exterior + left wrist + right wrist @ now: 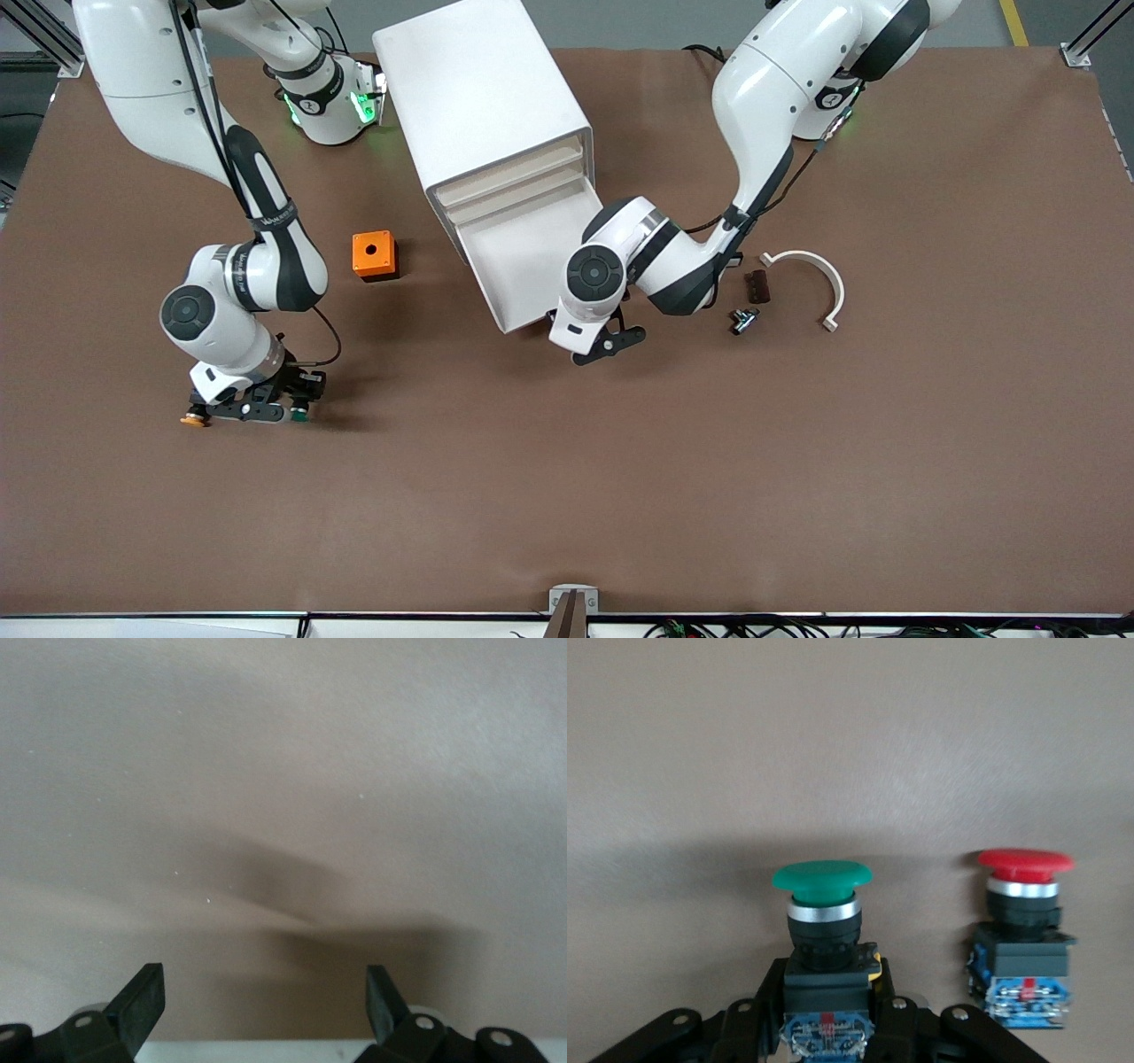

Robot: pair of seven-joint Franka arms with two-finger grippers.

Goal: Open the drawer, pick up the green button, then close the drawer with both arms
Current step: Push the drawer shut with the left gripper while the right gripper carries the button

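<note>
Button (822, 881), green cap, is clamped by its black body in the right claw (824, 1010), cap pointing away from the wrist. Right claw sits low over the table (567, 496) toward the right arm's end, well apart from the cabinet (483, 89). A red-capped button (1023, 864) lies on its side just beside it on the table.

Drawer (523, 257) stands pulled out, tray bare. Left claw (266, 1005) is released, fingers spread, at the drawer's front edge.

Risks, as judged:
- Right claw lifting or swinging could knock the red-capped button away, given the small gap.
- Grip is on the body only; a slip could tilt the button.
- Left claw pushing off-centre could skew the drawer, jam it, or shove the whole cabinet.
</note>
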